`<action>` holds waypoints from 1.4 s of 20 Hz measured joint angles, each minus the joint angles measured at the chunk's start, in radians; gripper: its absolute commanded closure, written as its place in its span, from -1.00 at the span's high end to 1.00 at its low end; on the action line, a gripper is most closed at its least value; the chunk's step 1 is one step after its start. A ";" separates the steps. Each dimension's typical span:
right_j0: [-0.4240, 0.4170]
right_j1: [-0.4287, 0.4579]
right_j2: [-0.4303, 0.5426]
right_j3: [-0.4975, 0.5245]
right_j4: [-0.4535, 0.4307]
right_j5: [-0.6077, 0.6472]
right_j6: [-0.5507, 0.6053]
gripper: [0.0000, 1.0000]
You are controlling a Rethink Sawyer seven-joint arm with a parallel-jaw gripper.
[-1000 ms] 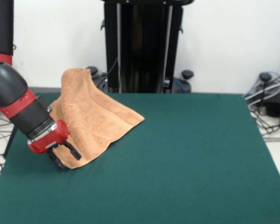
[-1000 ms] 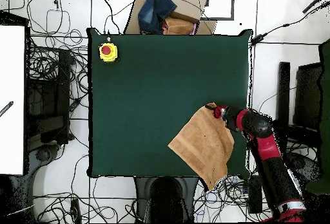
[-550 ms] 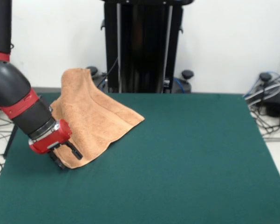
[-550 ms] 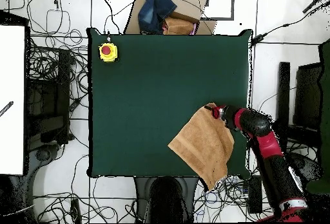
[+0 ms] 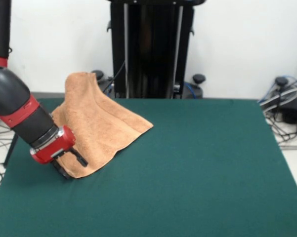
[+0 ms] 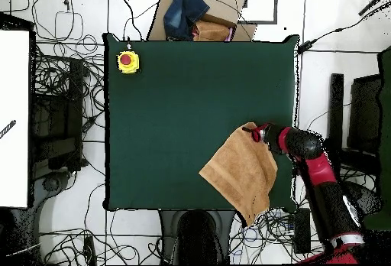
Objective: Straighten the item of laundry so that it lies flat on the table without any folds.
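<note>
Terry towel [image 5: 96,126] — fingers [image 5: 78,157] seemingly pinching corner

Yellow box with red button [image 6: 127,62] near one table corner. Cardboard box [image 6: 200,20] with blue cloth [image 6: 187,7] beyond table edge. Cables [image 6: 65,87] strewn over floor. White panel [image 6: 14,118] at overhead view's left edge. Black frame [image 5: 150,49] against white wall [image 5: 242,44].

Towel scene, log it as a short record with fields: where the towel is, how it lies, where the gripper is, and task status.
towel position: towel at a table corner, one end past the edge
towel state: humped in the front view, not flat
gripper: gripper at the towel's corner
other: yellow box with red button at another corner
task status: not done
</note>
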 measured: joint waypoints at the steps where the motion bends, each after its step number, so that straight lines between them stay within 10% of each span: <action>1: 0.001 0.000 0.000 -0.002 0.000 0.006 -0.012 1.00; 28: 0.009 0.004 -0.003 -0.001 0.001 0.020 -0.063 1.00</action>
